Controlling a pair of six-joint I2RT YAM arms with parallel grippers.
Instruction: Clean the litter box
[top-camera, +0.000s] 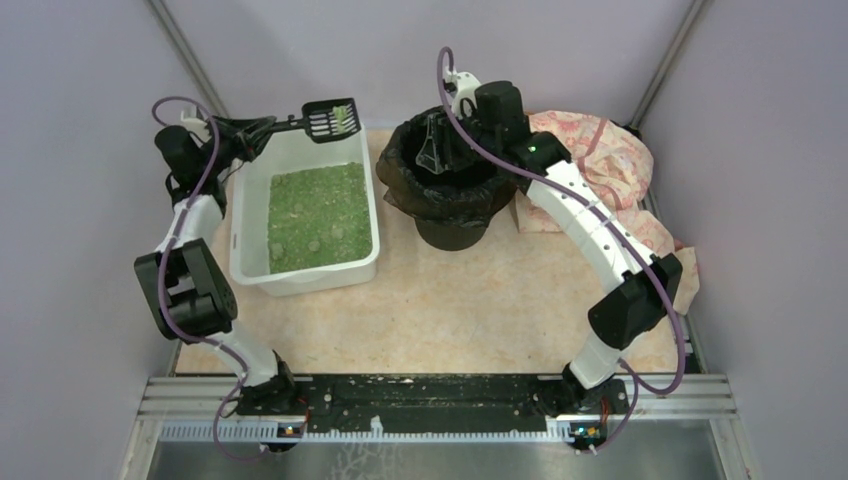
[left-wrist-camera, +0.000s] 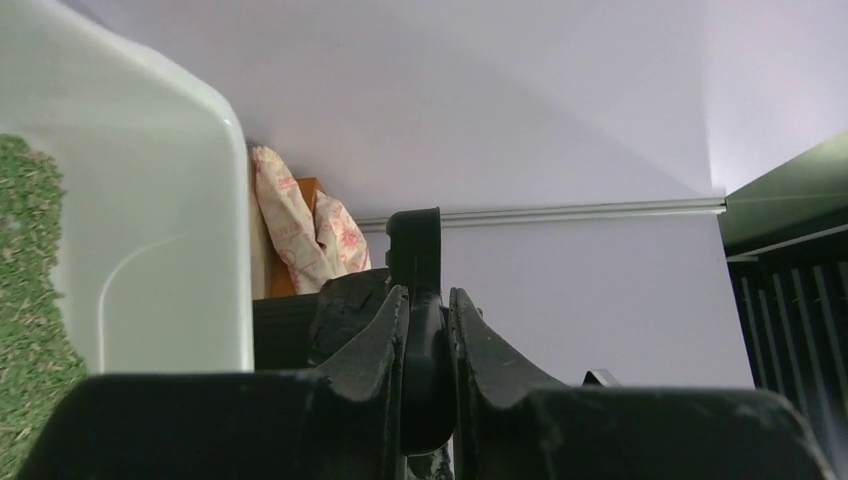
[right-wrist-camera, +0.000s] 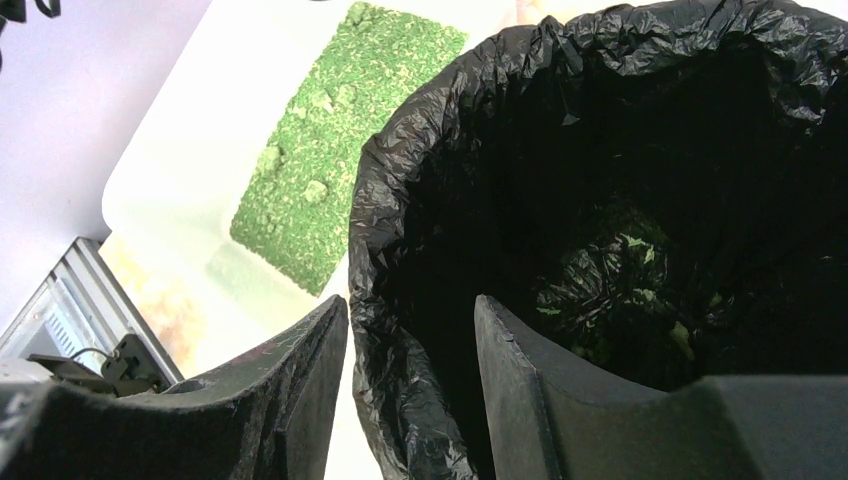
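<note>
The white litter box (top-camera: 250, 250) stands at the left, holding green litter (top-camera: 315, 215) with a few clumps. My left gripper (top-camera: 262, 128) is shut on the handle of a black scoop (top-camera: 332, 118). The scoop's slotted head holds green litter above the box's far right corner. In the left wrist view the fingers (left-wrist-camera: 385, 330) clamp the handle (left-wrist-camera: 415, 250), with the box wall (left-wrist-camera: 160, 200) at the left. My right gripper (top-camera: 437, 150) is at the round black-bagged bin (top-camera: 450, 215). Its jaws straddle the bagged rim (right-wrist-camera: 400, 180) without pinching it; green litter lies inside.
A crumpled patterned cloth (top-camera: 610, 160) lies behind and to the right of the bin. Grey walls close in on the left, back and right. A metal rail (top-camera: 430, 405) with the arm bases runs along the near edge.
</note>
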